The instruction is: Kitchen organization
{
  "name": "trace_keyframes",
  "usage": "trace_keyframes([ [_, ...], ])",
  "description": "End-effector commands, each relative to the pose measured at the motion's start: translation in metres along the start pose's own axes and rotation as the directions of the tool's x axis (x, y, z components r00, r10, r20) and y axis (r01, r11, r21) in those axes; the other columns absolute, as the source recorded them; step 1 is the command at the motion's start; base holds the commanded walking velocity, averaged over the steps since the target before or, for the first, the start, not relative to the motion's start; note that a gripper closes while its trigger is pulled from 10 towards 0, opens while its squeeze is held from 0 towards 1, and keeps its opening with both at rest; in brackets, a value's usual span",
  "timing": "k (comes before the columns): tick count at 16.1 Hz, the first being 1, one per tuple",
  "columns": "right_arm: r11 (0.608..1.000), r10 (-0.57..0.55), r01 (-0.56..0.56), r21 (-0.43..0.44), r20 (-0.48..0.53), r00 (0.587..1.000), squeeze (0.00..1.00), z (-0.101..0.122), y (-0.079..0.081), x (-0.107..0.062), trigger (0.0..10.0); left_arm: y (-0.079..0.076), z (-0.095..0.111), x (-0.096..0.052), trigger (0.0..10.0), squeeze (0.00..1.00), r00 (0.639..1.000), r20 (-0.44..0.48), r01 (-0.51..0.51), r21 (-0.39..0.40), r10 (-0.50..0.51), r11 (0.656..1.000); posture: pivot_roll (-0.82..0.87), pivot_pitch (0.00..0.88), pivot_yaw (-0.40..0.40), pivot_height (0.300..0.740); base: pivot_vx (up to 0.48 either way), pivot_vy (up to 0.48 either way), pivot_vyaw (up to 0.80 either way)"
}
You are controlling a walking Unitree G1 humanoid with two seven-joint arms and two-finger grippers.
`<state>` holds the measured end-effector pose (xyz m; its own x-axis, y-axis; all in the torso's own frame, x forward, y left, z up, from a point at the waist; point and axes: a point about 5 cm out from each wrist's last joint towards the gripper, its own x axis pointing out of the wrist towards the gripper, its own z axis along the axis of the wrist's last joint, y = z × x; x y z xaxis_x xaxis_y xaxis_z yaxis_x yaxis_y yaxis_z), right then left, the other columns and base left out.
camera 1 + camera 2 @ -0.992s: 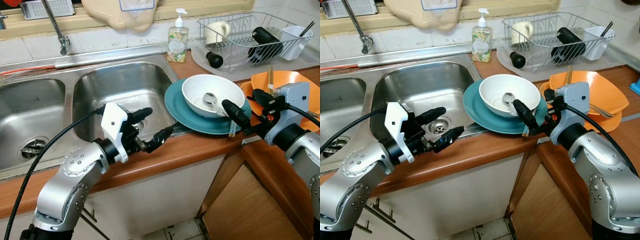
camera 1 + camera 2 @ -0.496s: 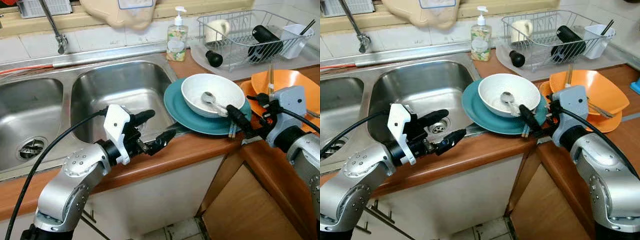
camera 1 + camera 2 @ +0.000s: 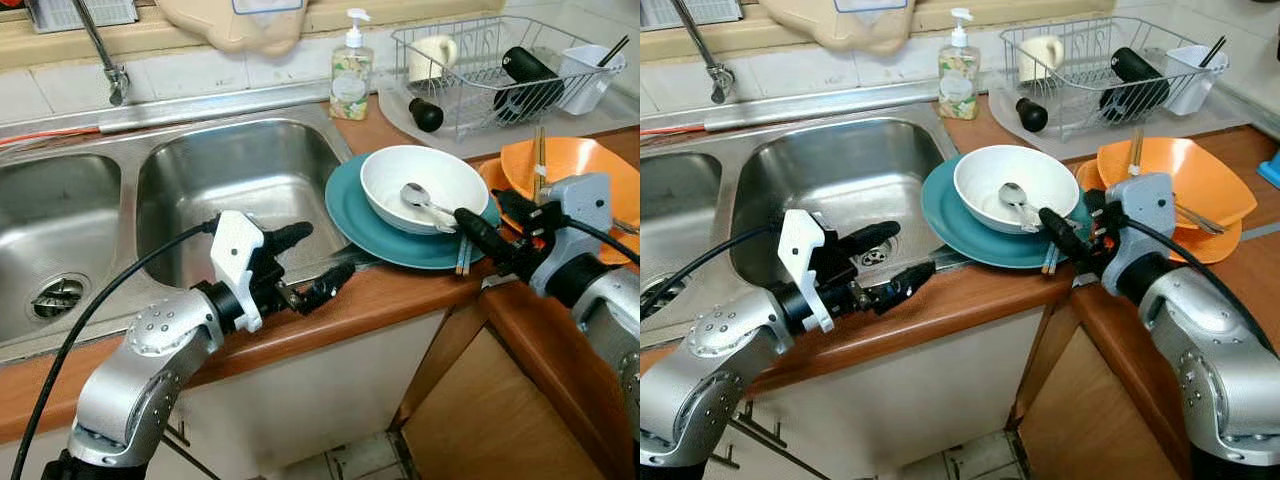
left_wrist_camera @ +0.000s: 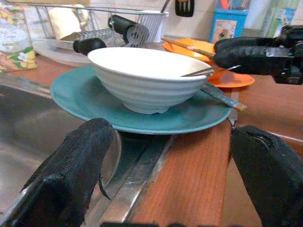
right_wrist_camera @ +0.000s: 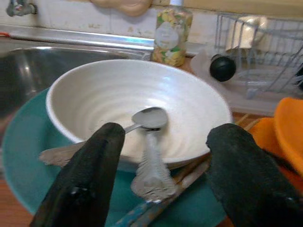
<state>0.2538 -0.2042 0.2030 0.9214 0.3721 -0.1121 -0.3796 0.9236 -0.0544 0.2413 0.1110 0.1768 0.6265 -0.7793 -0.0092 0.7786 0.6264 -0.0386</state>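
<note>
Ceramic white, ribbed on the outside, the bowl [image 3: 424,186] sits on a teal plate [image 3: 350,210] at centre frame, the plate overhanging the steel sink [image 3: 240,190] rim. Two metal spoons [image 5: 147,142] lie inside, handles poking over the bowl's near edge, easy prey for a grab. Right pincer [image 5: 156,175] is lined up, black fingers spread either side of those handles, nothing pinched yet. Chopsticks [image 3: 463,255] rest on the plate's right edge. Left pincer [image 3: 315,265], at lower centre, hovers spread above the wooden counter [image 3: 400,290] lip, likely ready to steady the plate. Orange dishes [image 3: 570,160] are stacked at the right; a wire rack [image 3: 480,70] fills the upper right.
</note>
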Motion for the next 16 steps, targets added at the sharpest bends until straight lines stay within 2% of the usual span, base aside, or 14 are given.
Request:
trace_keyframes([
  [1,1.0,0.018,-0.018,0.022,-0.006,1.0,0.0,-0.002,0.003,0.001,0.0,-0.004,0.001,-0.001,10.0,0.0,1.0,-0.002,0.023,0.004,-0.023,1.0,-0.09,0.0,0.04,0.74,0.0,0.0,0.0],
  [10,0.999,0.024,-0.024,0.027,0.005,1.0,0.0,0.001,0.003,0.002,0.0,-0.007,0.001,0.0,10.0,0.0,0.999,-0.006,0.04,0.005,-0.04,0.999,-0.09,0.0,0.04,0.74,0.0,0.0,0.0],
  [14,1.0,0.015,-0.015,0.005,0.03,0.999,0.0,0.009,0.0,0.002,0.0,-0.006,0.002,0.001,10.0,0.0,0.999,-0.01,0.039,0.024,-0.039,0.999,-0.09,0.0,0.042,0.74,0.0,0.0,0.0],
  [16,0.999,0.014,-0.011,-0.038,0.06,0.998,0.0,0.02,-0.002,0.002,0.0,-0.005,0.004,0.004,10.0,0.0,0.999,-0.013,0.039,0.052,-0.039,0.998,-0.09,0.0,0.041,0.74,0.0,0.0,0.0],
])
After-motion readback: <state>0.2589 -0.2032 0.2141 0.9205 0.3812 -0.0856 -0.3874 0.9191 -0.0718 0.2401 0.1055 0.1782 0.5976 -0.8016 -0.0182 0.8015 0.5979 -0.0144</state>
